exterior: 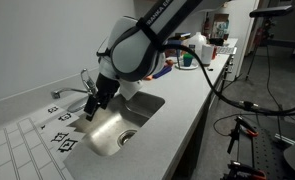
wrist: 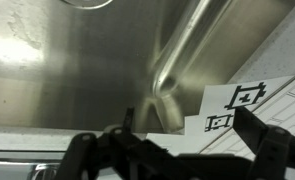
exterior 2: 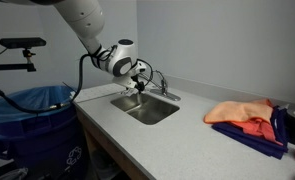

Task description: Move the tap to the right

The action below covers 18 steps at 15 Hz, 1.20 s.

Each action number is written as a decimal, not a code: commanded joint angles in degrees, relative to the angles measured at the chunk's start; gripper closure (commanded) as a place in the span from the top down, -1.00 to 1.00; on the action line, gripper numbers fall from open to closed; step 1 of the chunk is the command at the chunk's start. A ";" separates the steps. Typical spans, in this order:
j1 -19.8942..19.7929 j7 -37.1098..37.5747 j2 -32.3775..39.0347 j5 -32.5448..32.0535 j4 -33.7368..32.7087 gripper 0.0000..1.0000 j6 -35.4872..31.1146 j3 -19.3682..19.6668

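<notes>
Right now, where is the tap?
In an exterior view, the tap sits on the counter at the sink's left edge, right beside the claw.

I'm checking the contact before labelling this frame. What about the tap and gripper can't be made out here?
1. Contact between gripper and tap: too small in both exterior views, and the arm's wrist partly covers it.
2. Tap's lever and spout: outside the wrist view; only part of the chrome base shows, at the bottom left.
3. Fingertips: dark and blurred in the wrist view.
</notes>
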<state>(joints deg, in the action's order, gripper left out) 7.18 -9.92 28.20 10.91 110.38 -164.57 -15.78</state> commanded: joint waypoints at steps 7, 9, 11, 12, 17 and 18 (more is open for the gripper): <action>-0.41 0.85 0.12 -0.96 -0.10 1.00 0.00 -0.45; -0.41 0.85 0.12 -0.96 -0.10 1.00 0.00 -0.45; -0.27 1.17 -0.52 -1.39 -0.01 1.00 1.10 0.00; -0.16 1.82 -1.76 -1.77 0.33 1.00 3.05 0.48; -1.83 0.30 -7.26 -0.72 0.51 1.00 8.86 0.14; -1.88 0.24 -7.90 -0.52 -0.08 1.00 8.77 0.31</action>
<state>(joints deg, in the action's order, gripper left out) 6.53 -9.52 24.09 10.15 110.41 -158.70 -15.12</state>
